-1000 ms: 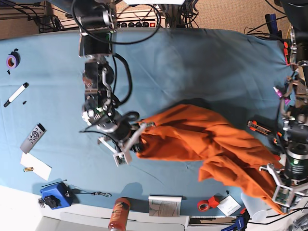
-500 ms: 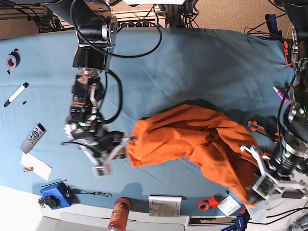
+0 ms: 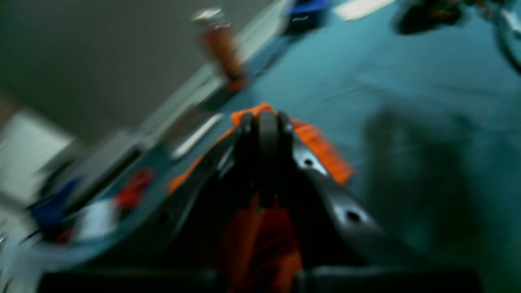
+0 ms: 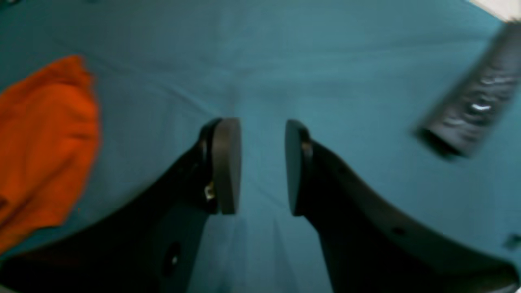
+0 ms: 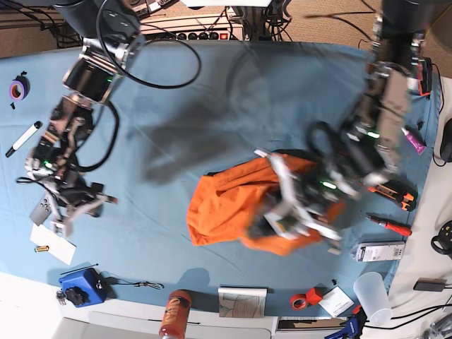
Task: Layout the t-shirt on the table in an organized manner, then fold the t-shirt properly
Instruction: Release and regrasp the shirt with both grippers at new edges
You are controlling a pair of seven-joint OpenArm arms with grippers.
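The orange t-shirt [image 5: 222, 205] lies bunched in a heap on the teal table [image 5: 247, 99], right of centre. My left gripper [image 5: 286, 205] hovers over the heap's right part, blurred by motion. In the left wrist view this gripper [image 3: 264, 122] is shut, with a fold of the t-shirt [image 3: 321, 150] pinched between its tips. My right gripper [image 5: 70, 212] is far to the left, apart from the cloth. In the right wrist view it [image 4: 260, 162] stands open over bare table, with the t-shirt [image 4: 44, 142] off to its left.
A grey remote [image 4: 468, 114] lies just beside my right gripper. Near the front edge are a white paper [image 5: 53, 244], a blue box [image 5: 81, 286], an orange bottle [image 5: 173, 314], a booklet [image 5: 242, 301], red tape [image 5: 300, 301] and a cup [image 5: 371, 296]. Tools [image 5: 388, 224] lie at the right.
My right gripper let go of the shirt's edge, opened and swung left toward the remote. My left gripper carried its end of the shirt leftward over the rest, bunching it.
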